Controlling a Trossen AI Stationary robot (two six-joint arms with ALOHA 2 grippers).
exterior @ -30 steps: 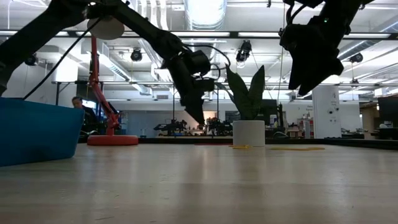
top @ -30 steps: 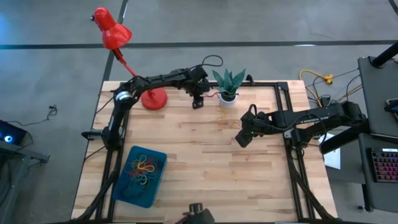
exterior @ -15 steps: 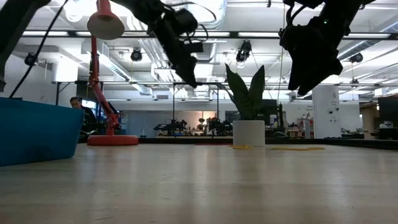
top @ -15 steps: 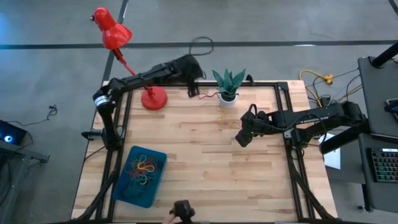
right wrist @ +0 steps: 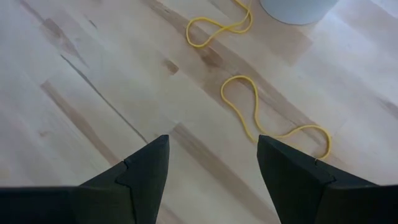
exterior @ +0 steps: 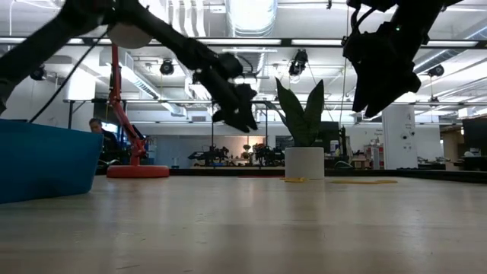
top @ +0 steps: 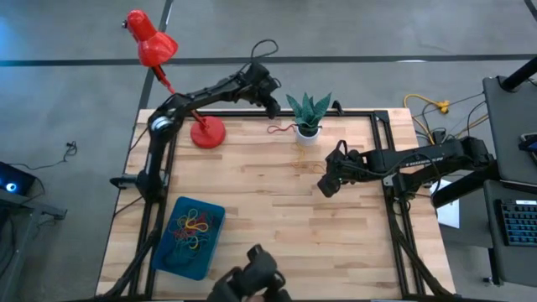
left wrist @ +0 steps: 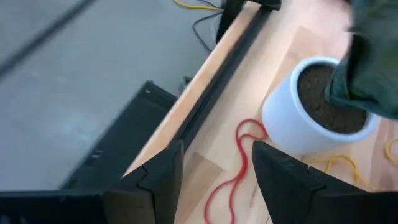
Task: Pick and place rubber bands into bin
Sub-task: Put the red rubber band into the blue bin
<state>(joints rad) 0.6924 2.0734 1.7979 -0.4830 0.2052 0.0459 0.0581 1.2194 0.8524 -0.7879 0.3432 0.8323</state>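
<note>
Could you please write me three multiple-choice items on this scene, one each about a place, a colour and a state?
1. Where does the bin sit on the table in the high view?
A. near corner on the left arm's side
B. beside the plant pot
C. under the right gripper

2. What colour is the rubber band lying by the white plant pot ahead of the left gripper?
A. green
B. red
C. grey-blue

3. How do the right gripper's fingers stand?
A. shut on a yellow band
B. shut and empty
C. open, nothing between them

Answers: 1 A, the teal tray lies at the near left corner. 2 B, a red loop shows in the left wrist view. 3 C, bare wood shows between the fingers, with yellow bands lying beyond.
</note>
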